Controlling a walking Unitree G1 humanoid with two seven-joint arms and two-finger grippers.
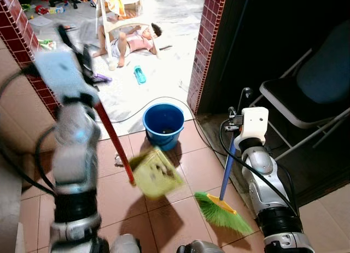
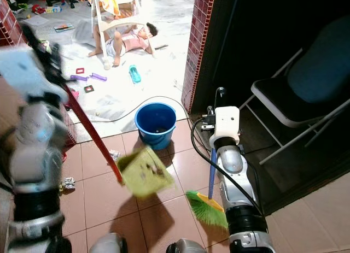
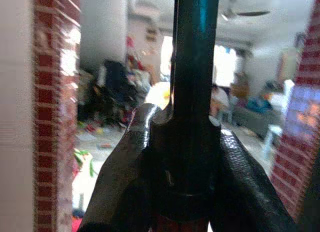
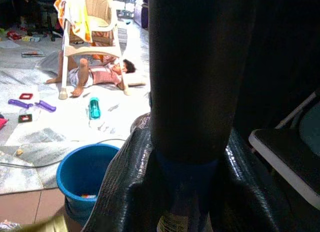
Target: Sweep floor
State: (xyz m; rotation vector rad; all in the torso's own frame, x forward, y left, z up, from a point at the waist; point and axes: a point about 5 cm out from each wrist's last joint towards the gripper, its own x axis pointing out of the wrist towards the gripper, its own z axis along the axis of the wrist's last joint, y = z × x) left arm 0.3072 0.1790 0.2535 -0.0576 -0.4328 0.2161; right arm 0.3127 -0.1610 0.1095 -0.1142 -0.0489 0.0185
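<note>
Head views: the left gripper [image 1: 82, 56] is clamped on the red handle of the dustpan [image 1: 156, 172], whose yellow-green pan hangs blurred and tilted above the tiles. The right gripper [image 1: 239, 103] grips the blue stick of the broom [image 1: 221, 209], its green bristles on the floor by the robot's feet. A blue bucket [image 1: 163, 123] stands just beyond the pan, with a cable [image 1: 180, 103] curving on the floor behind it. A person [image 1: 134, 41] lies on the floor further off.

Left wrist view: both fingers [image 3: 125, 167] press a dark handle, so the hold looks firm.

Right wrist view: the fingers [image 4: 127, 182] close round the broom stick, bucket [image 4: 82, 174] below.

Risks, as I judge: the swinging pan could spill any debris or knock the bucket; a wide broom stroke could snag the cable or hit the folding chair [image 1: 306, 94] beside the right arm.
</note>
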